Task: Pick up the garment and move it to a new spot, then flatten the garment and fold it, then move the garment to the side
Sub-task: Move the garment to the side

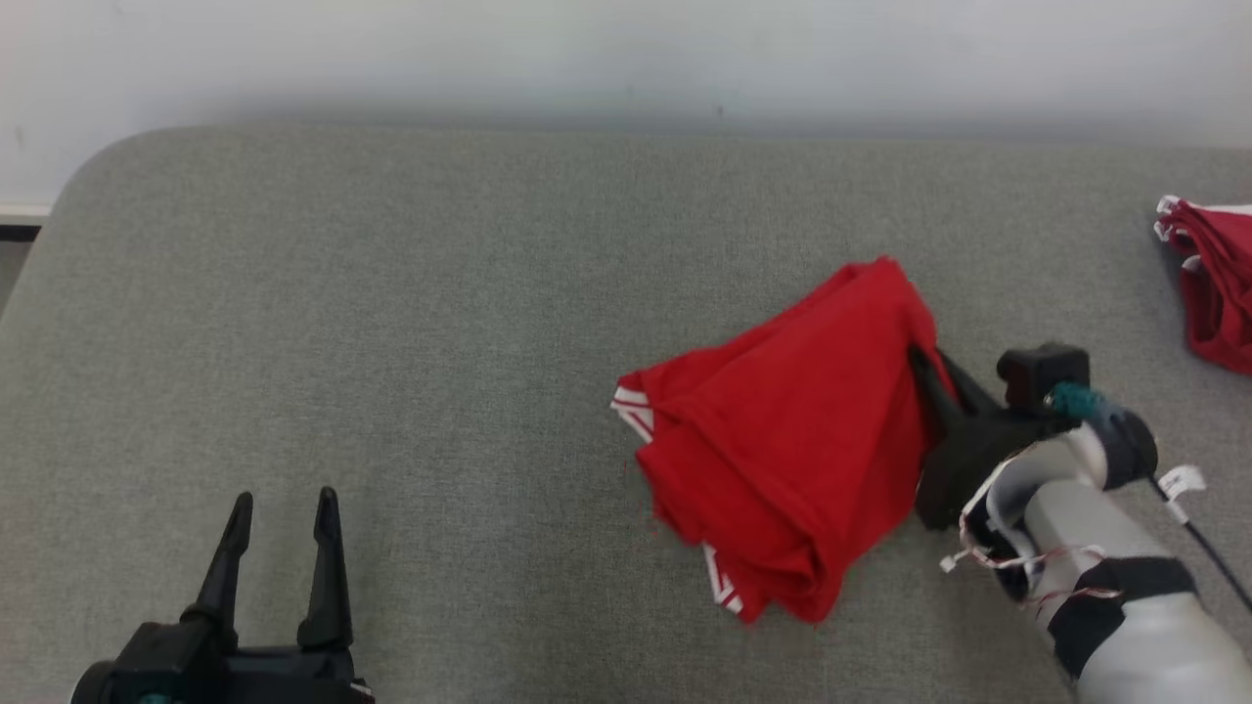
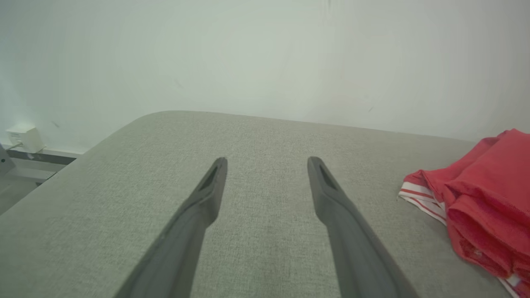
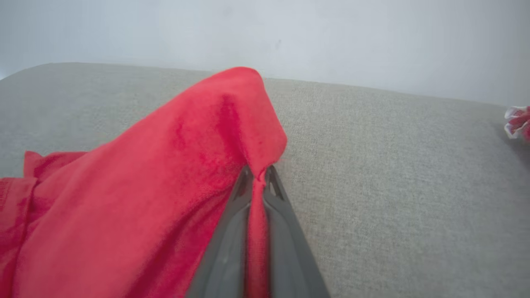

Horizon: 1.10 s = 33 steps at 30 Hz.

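Left gripper [image 1: 284, 497] sits at the near left of the head view, jaws apart and holding nothing, over the grey bench [image 1: 391, 293]. Right gripper [image 1: 919, 357] is right of centre, jaws clamped on the right edge of the red garment [image 1: 782, 440], which lies bunched on the bench's right half. Second red garment [image 1: 1218, 284] lies at the far right edge, well apart.

Left wrist view: jaws spread, bare bench between them, garment to the right.

Right wrist view: jaws closed on a pinched fold of red cloth, which stands in a peak above the bench.
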### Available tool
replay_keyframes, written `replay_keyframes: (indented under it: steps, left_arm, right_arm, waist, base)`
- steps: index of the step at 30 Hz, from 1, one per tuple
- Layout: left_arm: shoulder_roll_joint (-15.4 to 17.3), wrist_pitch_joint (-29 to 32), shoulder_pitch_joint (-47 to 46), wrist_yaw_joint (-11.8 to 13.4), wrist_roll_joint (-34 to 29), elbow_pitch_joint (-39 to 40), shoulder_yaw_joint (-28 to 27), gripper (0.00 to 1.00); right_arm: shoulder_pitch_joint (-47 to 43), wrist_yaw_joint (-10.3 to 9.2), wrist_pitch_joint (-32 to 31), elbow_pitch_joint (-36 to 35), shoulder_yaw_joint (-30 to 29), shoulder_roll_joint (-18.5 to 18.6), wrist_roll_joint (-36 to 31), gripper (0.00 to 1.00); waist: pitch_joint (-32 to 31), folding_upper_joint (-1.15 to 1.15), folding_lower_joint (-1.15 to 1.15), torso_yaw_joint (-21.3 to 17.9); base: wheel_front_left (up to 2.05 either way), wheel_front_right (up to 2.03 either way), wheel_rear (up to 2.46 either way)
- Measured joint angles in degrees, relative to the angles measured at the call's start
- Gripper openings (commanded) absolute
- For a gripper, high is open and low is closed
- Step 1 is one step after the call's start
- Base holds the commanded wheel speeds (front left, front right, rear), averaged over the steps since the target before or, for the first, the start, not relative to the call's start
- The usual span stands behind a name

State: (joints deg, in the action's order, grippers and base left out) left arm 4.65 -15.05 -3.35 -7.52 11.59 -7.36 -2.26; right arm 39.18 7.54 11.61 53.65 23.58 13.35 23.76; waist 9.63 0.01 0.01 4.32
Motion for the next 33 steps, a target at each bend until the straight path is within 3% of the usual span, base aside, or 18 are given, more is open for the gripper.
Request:
replay_keyframes:
  steps: [13,25,33]
  left_arm:
    - [3.1,0.0,-5.6,0.0,1.1,2.7,1.8,1.00]
    - [7.3,0.0,-7.4,0.0,0.8,6.0,2.5,1.00]
    - [9.4,0.0,-7.8,0.0,0.5,9.3,2.2,1.00]
  right_arm:
    - [12.6,0.01,-1.9,-4.4,0.7,12.9,0.4,0.00]
    - [19.6,0.01,-5.9,-9.9,-0.8,23.4,0.7,0.00]
    - [24.0,0.01,-10.3,-9.7,-1.6,28.2,1.1,0.00]
  waist:
    - [9.8,0.01,0.01,-3.2]
    - [16.9,0.01,0.00,-11.2]
    - [21.0,0.01,0.00,-15.0]
  base:
    - [0.00,0.00,0.00]
    - [0.00,0.00,0.00]
    - [0.00,0.00,0.00]
